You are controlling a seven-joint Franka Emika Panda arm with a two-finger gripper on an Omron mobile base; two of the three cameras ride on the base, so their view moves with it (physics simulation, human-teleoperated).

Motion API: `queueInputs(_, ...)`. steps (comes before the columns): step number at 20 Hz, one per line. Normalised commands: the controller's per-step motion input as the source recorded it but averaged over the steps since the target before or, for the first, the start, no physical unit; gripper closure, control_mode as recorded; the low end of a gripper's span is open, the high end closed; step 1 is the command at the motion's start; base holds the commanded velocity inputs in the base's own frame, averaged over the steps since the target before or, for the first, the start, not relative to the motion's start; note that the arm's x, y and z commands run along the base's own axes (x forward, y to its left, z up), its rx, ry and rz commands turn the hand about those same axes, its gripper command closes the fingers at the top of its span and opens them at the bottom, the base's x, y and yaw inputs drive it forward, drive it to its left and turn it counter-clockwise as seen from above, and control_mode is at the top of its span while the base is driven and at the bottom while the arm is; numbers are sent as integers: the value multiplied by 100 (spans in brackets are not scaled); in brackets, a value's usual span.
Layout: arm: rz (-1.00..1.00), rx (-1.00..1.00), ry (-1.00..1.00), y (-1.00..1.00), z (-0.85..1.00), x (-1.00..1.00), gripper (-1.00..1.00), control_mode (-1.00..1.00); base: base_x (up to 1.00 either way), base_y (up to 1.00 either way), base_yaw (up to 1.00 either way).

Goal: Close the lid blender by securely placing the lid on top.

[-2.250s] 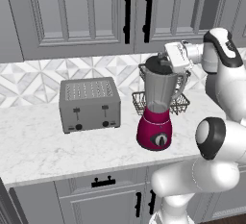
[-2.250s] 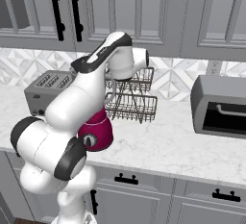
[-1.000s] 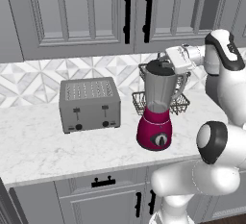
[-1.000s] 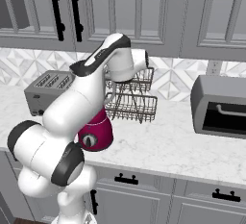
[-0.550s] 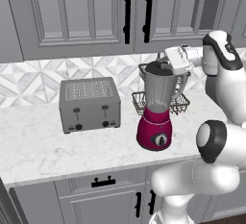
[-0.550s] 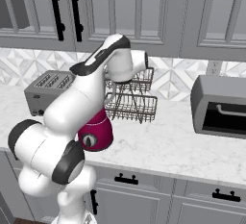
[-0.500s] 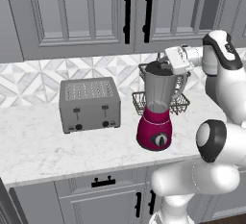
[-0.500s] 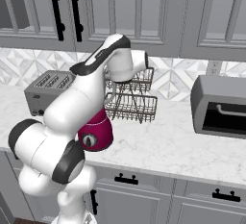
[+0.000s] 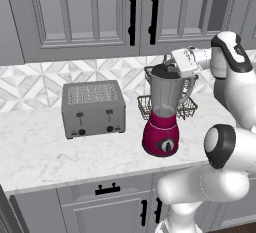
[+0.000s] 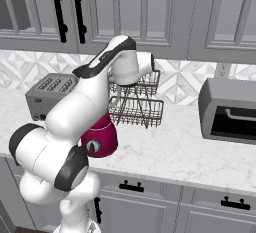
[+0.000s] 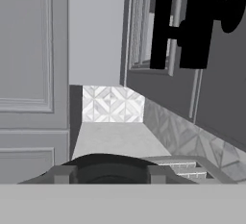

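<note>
Grey-cabinet kitchen, marble counter (image 9: 35, 152): lid seated on the blender.

In the left base view's upper right, the gripper (image 9: 172, 67) is open at the black lid (image 9: 165, 70), which looks level with the jar mouth of the blender (image 9: 164, 109), right of centre. Judged step: lid placed and released; next, back the gripper away. Wire rack (image 9: 187, 108) stands close behind, cabinets close above; toaster (image 9: 93, 108) well apart at left.

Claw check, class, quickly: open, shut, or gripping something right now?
Claw: open at the lid, which sits at the mouth of the blender jar.
</note>
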Motion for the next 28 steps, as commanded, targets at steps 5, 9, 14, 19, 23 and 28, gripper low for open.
queueInputs(5, 0, 0, -4, 0, -1, 0, -100, -100, 0, 0, 0)
queueInputs(9, 0, 0, -4, 0, 0, 0, -100, -100, 0, 0, 0)
queueInputs(14, 0, 0, -4, -4, 0, 0, -100, -100, 0, 0, 0)
queueInputs(19, 0, 1, -4, -23, 0, -18, -100, -100, 0, 0, 0)
queueInputs(23, 0, 2, -2, -33, 0, -31, -100, -100, 0, 0, 0)
queueInputs(28, 0, 2, -5, -19, 1, -43, -100, -100, 0, 0, 0)
